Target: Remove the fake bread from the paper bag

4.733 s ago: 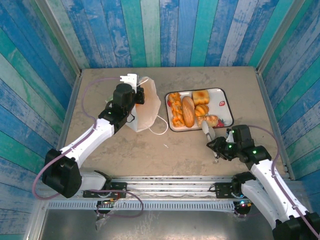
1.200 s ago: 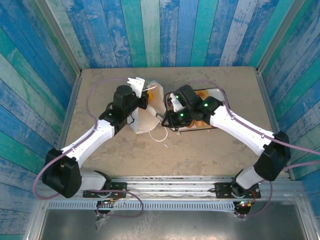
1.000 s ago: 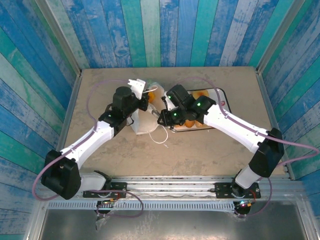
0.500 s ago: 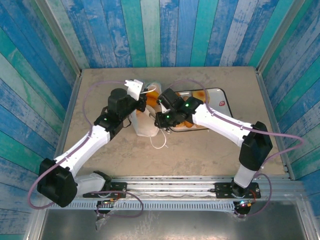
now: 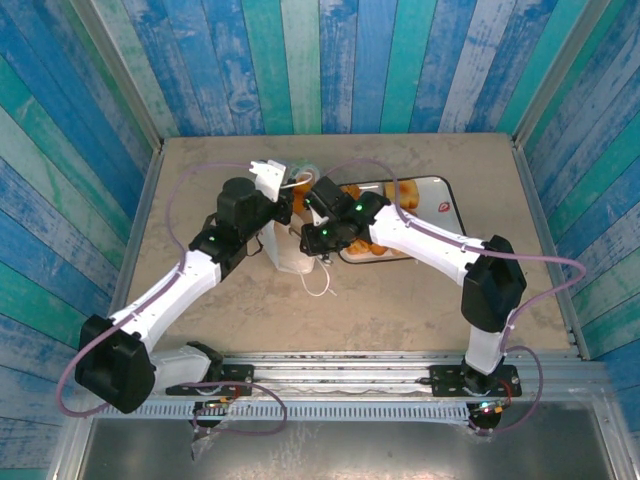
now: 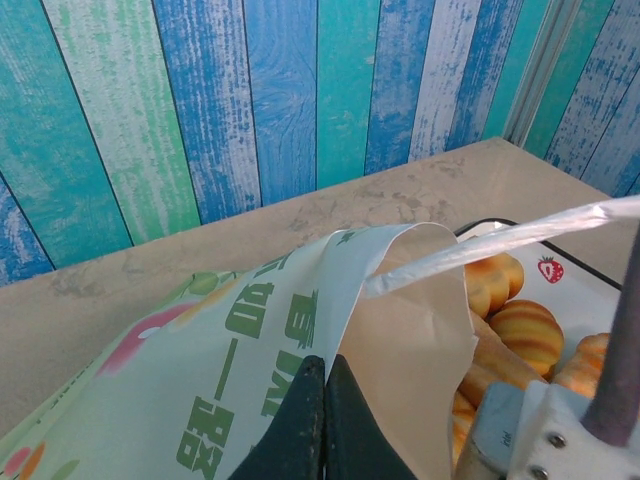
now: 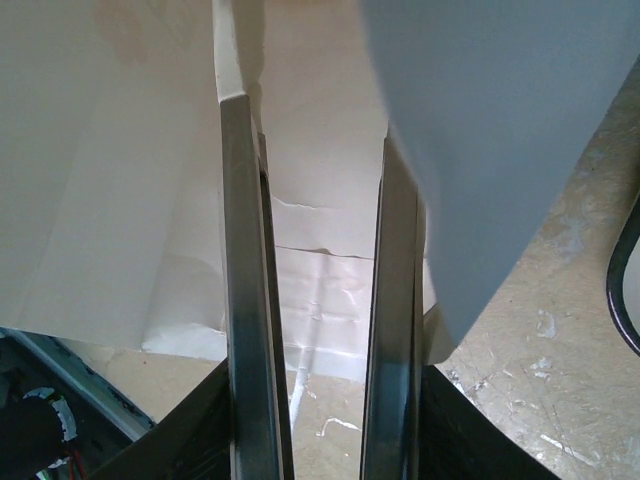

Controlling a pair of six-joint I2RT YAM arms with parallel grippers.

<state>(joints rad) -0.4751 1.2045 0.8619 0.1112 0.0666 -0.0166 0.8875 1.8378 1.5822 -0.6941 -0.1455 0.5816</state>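
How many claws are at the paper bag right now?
2. The left claw pinches the paper bag by its rim, shut on it. The right claw is at the bag's open mouth, jaws apart, nothing between them.

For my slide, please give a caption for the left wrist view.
Left jaws shut on the paper bag rim, with fake bread on the tray beyond.
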